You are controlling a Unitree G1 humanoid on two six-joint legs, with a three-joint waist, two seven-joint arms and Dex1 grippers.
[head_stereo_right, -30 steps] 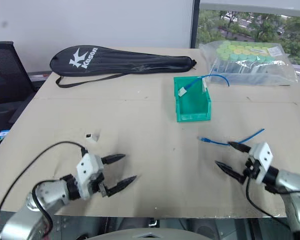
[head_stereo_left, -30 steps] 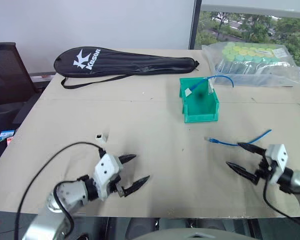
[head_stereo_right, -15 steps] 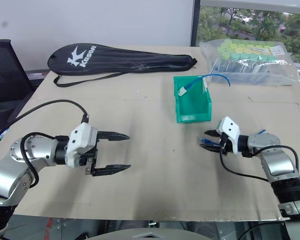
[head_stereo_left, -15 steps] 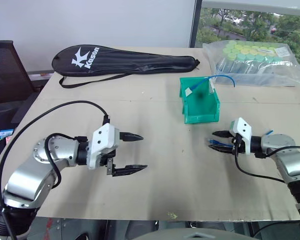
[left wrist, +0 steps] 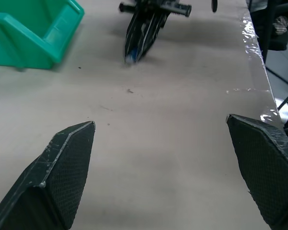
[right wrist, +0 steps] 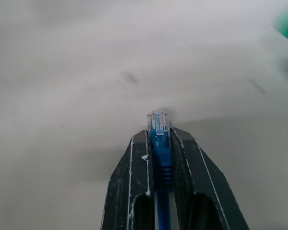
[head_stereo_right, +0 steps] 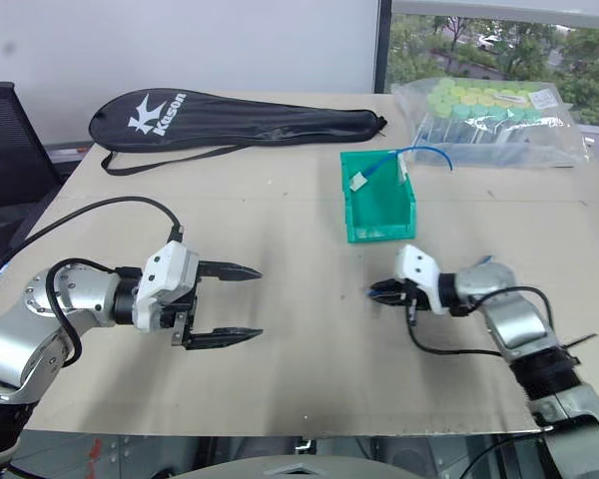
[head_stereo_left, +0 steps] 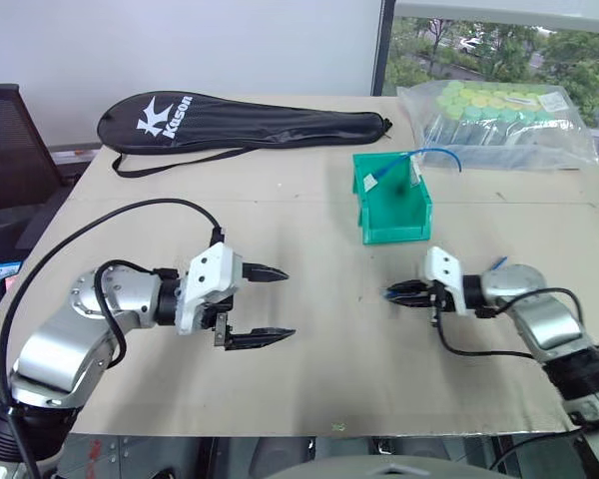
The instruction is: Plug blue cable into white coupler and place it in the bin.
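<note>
The right claw (head_stereo_right: 377,292) is clamped on the blue cable (right wrist: 159,139) just behind its clear plug, leaving the tip free, presumably for mating. The left claw (head_stereo_left: 277,304), at nine o'clock from it across the tabletop (head_stereo_left: 339,329), gapes wide and empty, likely readied for the coupler.

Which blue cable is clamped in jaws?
The blue cable in the right gripper, plug poking out; the other blue cable hangs in the green bin.
</note>
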